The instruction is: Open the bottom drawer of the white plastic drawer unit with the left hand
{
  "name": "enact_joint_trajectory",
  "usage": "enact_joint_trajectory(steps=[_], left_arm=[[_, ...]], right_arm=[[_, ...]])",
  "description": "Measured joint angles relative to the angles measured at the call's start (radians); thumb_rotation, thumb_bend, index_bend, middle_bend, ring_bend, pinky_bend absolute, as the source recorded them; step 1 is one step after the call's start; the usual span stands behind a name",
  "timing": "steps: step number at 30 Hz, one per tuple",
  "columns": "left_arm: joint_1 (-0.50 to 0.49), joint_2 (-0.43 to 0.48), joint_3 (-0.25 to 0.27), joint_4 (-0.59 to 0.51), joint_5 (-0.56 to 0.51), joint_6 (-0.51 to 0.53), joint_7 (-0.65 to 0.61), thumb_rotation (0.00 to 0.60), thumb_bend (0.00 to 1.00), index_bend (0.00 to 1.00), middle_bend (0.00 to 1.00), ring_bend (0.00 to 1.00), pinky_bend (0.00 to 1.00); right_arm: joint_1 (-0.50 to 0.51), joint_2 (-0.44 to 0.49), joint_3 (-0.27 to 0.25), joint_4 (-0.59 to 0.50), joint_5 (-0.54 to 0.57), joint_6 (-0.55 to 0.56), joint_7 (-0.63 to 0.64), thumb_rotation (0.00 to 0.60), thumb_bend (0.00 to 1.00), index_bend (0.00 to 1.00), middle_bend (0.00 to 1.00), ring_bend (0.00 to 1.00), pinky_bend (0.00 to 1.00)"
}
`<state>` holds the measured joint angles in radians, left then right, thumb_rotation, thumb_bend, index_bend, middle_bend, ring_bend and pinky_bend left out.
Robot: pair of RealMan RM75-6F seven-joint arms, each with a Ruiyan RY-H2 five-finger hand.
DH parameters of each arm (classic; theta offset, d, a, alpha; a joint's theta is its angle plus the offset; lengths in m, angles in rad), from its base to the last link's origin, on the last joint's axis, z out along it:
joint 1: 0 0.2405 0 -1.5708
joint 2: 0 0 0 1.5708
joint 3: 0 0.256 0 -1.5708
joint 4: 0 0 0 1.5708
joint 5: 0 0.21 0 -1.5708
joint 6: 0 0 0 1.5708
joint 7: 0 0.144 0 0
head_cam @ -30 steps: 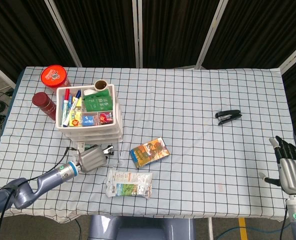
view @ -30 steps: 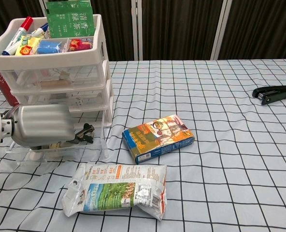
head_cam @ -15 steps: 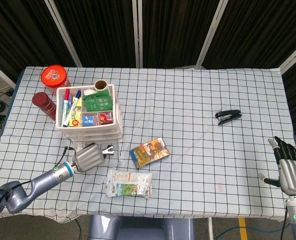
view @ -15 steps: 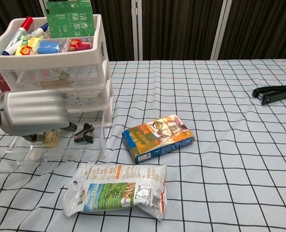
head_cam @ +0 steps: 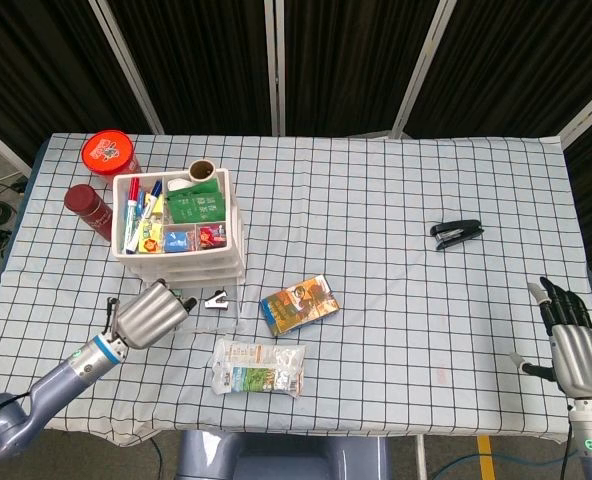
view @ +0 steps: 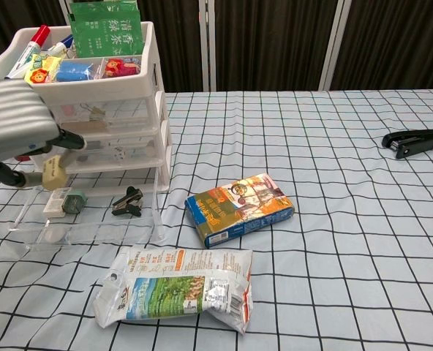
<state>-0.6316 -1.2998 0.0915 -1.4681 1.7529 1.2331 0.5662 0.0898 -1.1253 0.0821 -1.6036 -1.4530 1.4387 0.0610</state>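
White plastic drawer unit upright at surface's left; clear bottom drawer pulled fully out toward front, holding small stationery items.

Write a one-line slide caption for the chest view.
Bottom drawer of the white drawer unit pulled open, left robot hand raised above it.

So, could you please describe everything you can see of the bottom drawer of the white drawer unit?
The bottom drawer is a shallow tray of clear plastic, pulled well out from the white drawer unit toward the camera and lying level on the checked tablecloth. Inside sit a black staple remover and a small greenish item. The left hand hovers above its left end, not touching it.
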Motion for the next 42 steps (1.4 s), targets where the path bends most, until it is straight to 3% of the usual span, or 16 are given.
enact_joint_trajectory(steps=[8,16,23,28,32,42], left_arm=[[0.140,0.002,0.002,0.036,-0.051,0.147,-0.069,0.600,0.39,0.72,1.00,0.99,0.86],[0.229,-0.061,-0.008,0.192,-0.117,0.215,-0.220,0.600,0.39,0.70,1.00,0.99,0.86],[0.267,-0.144,-0.047,0.353,-0.195,0.213,-0.353,0.600,0.36,0.58,1.00,0.99,0.86],[0.271,-0.201,-0.077,0.439,-0.229,0.179,-0.403,0.600,0.25,0.46,1.00,0.99,0.86],[0.274,-0.223,-0.096,0.455,-0.239,0.172,-0.418,0.600,0.18,0.44,1.00,0.99,0.86],[0.291,-0.246,-0.118,0.446,-0.239,0.211,-0.453,0.600,0.16,0.40,1.00,0.98,0.85]], right_arm=[[-0.011,0.006,-0.013,-0.016,-0.032,0.025,-0.003,0.600,0.03,0.00,0.00,0.00,0.00],[-0.019,0.009,-0.025,-0.026,-0.054,0.040,-0.007,0.600,0.03,0.00,0.00,0.00,0.00],[-0.018,0.007,-0.026,-0.025,-0.055,0.036,-0.012,0.600,0.03,0.00,0.00,0.00,0.00],[-0.015,0.003,-0.026,-0.022,-0.052,0.030,-0.018,0.600,0.03,0.00,0.00,0.00,0.00],[-0.015,0.002,-0.026,-0.022,-0.052,0.030,-0.018,0.600,0.03,0.00,0.00,0.00,0.00],[-0.016,0.003,-0.027,-0.022,-0.054,0.032,-0.017,0.600,0.03,0.00,0.00,0.00,0.00]])
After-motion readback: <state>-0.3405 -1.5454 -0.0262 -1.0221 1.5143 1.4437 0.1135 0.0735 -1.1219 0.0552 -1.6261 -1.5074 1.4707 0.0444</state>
